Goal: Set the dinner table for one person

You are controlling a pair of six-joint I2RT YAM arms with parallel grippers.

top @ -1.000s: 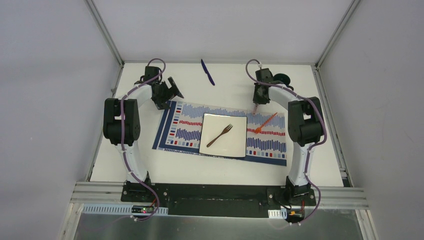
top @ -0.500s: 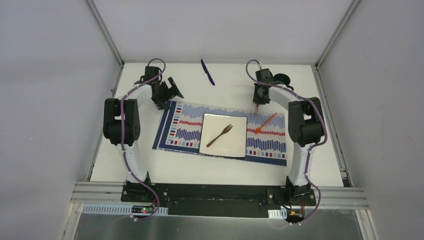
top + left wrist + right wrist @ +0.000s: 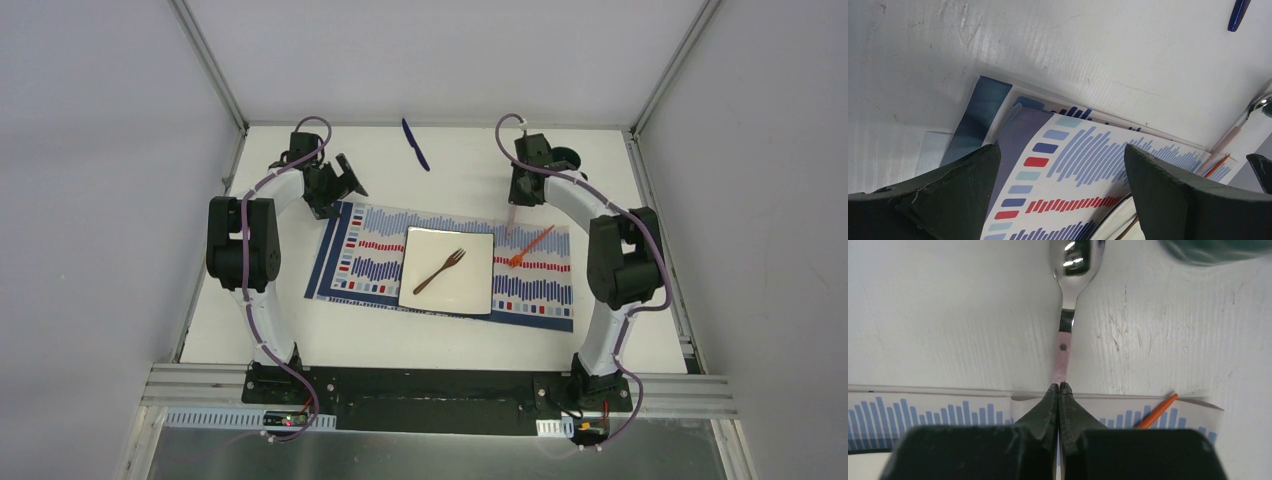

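Note:
The white dinner table (image 3: 280,330) carries a striped placemat (image 3: 365,262) with a square white plate (image 3: 470,285) and a brown fork (image 3: 441,270) on it. An orange utensil (image 3: 530,245) lies on the mat to the right of the plate. My right gripper (image 3: 514,203) is shut and empty above the pink handle of a metal spoon (image 3: 511,218) at the mat's back edge. In the right wrist view the gripper (image 3: 1061,386) is above the handle (image 3: 1063,352), with the spoon's bowl pointing away. My left gripper (image 3: 345,180) is open and empty over the mat's back left corner (image 3: 1088,165).
A blue utensil (image 3: 415,143) lies at the back middle of the table and shows in the left wrist view (image 3: 1238,12). A dark green cup (image 3: 567,157) stands at the back right, just behind the right wrist. Aluminium frame posts and white walls enclose the table.
The right arm's elbow has swung a little to the right, with the spoon lying below the empty gripper. The left arm has not moved.

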